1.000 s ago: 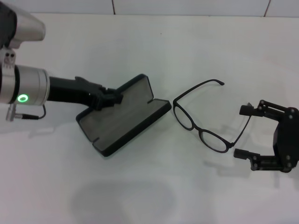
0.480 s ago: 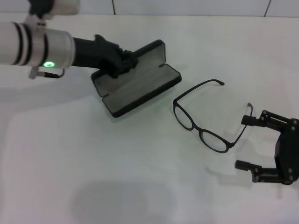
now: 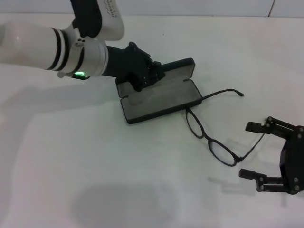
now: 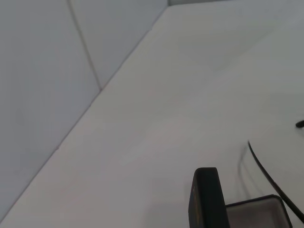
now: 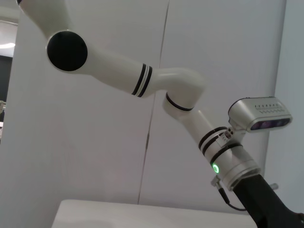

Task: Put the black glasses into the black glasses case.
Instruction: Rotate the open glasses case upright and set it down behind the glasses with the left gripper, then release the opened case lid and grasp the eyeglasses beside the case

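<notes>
Left tool (image 3: 148,75) is clenching the black glasses case (image 3: 161,97), its far corner nudging the black glasses (image 3: 213,130); pushing further risks skewing them from the released right tool (image 3: 259,149).

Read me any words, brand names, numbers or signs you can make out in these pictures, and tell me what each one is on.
None can be read.
Left arm's white housing: dark lettering in the head view, too small and cut off to read.
Black glasses case, held by the left gripper: yellowish marks on its lid edge in the left wrist view, too blurred to read.
Black glasses, right gripper: no text visible.
</notes>
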`<state>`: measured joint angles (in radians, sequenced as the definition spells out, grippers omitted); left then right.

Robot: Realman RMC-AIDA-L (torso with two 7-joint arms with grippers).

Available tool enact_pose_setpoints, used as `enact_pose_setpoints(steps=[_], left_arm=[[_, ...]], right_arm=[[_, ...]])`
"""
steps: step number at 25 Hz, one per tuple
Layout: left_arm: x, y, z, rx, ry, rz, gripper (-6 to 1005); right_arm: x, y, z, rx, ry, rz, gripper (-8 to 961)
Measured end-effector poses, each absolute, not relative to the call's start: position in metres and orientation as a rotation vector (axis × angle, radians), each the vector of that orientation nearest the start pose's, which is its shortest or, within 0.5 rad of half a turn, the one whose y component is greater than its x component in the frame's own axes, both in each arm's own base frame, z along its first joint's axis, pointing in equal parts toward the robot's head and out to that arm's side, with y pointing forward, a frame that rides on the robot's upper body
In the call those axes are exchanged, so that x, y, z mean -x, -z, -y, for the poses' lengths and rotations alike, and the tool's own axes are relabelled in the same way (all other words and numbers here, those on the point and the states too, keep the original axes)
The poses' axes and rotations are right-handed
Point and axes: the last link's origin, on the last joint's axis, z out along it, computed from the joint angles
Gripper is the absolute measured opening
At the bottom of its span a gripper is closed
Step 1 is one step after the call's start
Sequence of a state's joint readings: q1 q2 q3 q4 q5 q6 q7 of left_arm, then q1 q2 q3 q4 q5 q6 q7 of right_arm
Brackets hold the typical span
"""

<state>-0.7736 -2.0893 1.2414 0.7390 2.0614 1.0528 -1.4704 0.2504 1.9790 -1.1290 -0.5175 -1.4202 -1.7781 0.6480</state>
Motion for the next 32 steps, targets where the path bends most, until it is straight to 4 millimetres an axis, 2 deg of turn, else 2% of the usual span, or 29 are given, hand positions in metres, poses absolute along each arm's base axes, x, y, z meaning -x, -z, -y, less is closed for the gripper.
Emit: enact_pose_setpoints(steps=[7,11,21,23,26,29,31,32], left_arm=[[0.164,0.063,-0.401,2.856,0.107,-0.097,234],[0.161,0.072,-0.393,2.908,0.061,-0.189,253],[0.147,0.069,-0.393,2.892,0.108,-0.261,302],[0.141,0.067,-0.392,2.891,0.176,-0.238,312],[0.134,0.061,-0.388,2.87,0.378,-0.14,346],[0.138,0.054,-0.379,2.802,0.607,-0.03,380],[0.146,0.054,-0.369,2.781,0.707,0.03,546],[0.149,0.055,-0.364,2.784,0.738,0.044,551]], right_arm=[[-0.289,-0.006,-0.234,2.604,-1.011,0.113,844],[-0.29,-0.006,-0.232,2.602,-1.01,0.104,843],[-0.296,-0.008,-0.231,2.573,-0.991,0.068,844],[-0.296,-0.009,-0.233,2.57,-0.987,0.055,844],[-0.292,-0.017,-0.24,2.576,-0.996,0.018,844],[-0.284,-0.025,-0.252,2.629,-0.976,-0.071,844],[-0.277,-0.03,-0.263,2.685,-0.935,-0.15,843],[-0.271,-0.033,-0.269,2.728,-0.894,-0.208,843]])
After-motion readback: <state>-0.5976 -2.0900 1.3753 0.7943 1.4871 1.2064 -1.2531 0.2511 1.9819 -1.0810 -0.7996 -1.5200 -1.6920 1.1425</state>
